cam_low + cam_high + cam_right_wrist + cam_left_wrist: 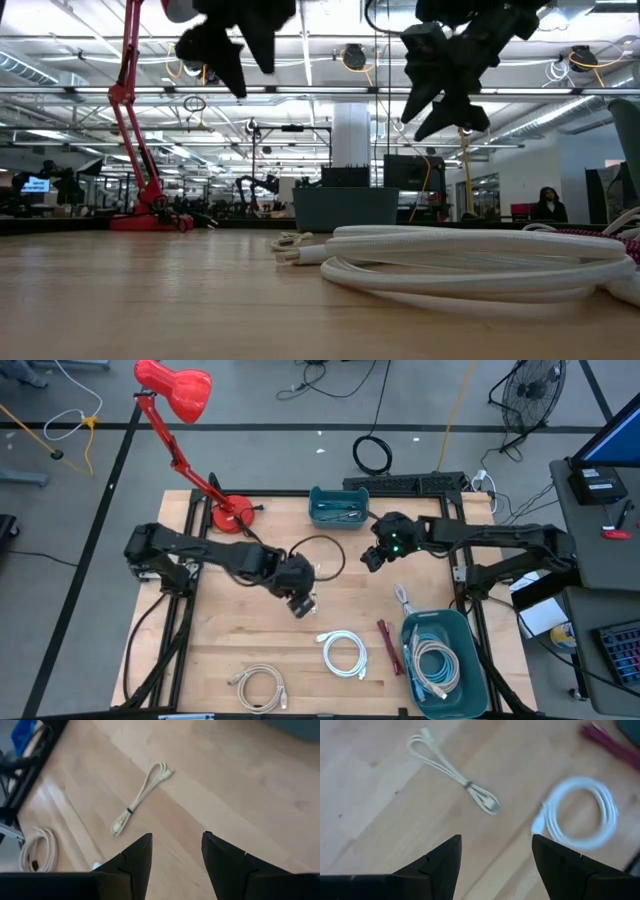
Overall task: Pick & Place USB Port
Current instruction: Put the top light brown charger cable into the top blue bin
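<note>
Two dark arms hang above your wooden worktop [250, 650], and neither carries anything. Your left end effector [302, 605] hovers near the middle of the worktop with its fingers [442, 862] spread wide and nothing between them; below it the left wrist view shows bare wood, a thin cream cable [455, 770] tied at its middle, and a coiled white cable [582, 815]. Your right end effector [372, 558] floats nearer the back, just in front of the small teal bin [338, 507], its fingers [137, 857] parted and empty, with the same thin tied cable [140, 800] lying on the wood beyond them. From above, you see the white coil [344, 653] near the front edge, a beige coil [258, 685] to its left, a dark red cable [389, 645] to its right and, beside that, a larger teal bin [468, 650] holding more coiled cables. In the low view the white coil [470, 260] fills the foreground, with both end effectors high overhead. At the back left stands a red desk lamp [180, 400], and a black cable loop [320, 555] lies between the two arms.
</note>
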You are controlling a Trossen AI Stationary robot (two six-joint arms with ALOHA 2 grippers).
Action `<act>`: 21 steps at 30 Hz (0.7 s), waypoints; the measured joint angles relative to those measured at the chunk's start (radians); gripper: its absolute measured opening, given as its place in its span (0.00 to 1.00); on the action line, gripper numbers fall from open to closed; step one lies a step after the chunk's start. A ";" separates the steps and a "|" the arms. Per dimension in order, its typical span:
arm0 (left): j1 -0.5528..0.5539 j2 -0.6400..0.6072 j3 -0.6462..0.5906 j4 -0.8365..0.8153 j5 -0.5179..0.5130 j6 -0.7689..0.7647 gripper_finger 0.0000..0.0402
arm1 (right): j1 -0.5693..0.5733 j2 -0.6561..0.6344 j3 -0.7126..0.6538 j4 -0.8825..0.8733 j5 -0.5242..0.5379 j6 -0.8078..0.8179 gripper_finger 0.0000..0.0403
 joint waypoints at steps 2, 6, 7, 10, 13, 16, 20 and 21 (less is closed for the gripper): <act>0.034 0.016 0.000 -0.002 0.000 -0.038 0.61 | 0.000 0.008 0.000 -0.016 -0.006 0.000 0.41; 0.096 0.021 0.000 -0.001 -0.009 -0.064 0.61 | 0.001 0.007 0.000 -0.068 -0.003 0.000 0.41; 0.111 0.025 0.001 0.003 -0.013 -0.065 0.61 | 0.001 0.003 0.000 -0.079 -0.002 0.000 0.41; 0.164 0.039 0.001 -0.003 -0.013 -0.048 0.61 | 0.001 -0.006 0.001 -0.089 -0.001 0.007 0.41; 0.208 0.061 0.002 0.031 0.011 -0.023 0.61 | 0.009 -0.013 0.001 -0.103 0.002 0.025 0.41; 0.236 0.102 0.002 0.066 0.050 0.006 0.61 | 0.024 -0.014 0.001 -0.089 0.006 0.043 0.41; 0.276 0.164 0.001 0.092 0.096 0.035 0.61 | 0.047 -0.014 0.001 -0.093 0.038 0.055 0.41; 0.285 0.178 0.002 0.101 0.112 0.039 0.61 | 0.053 -0.014 0.001 -0.094 0.051 0.056 0.41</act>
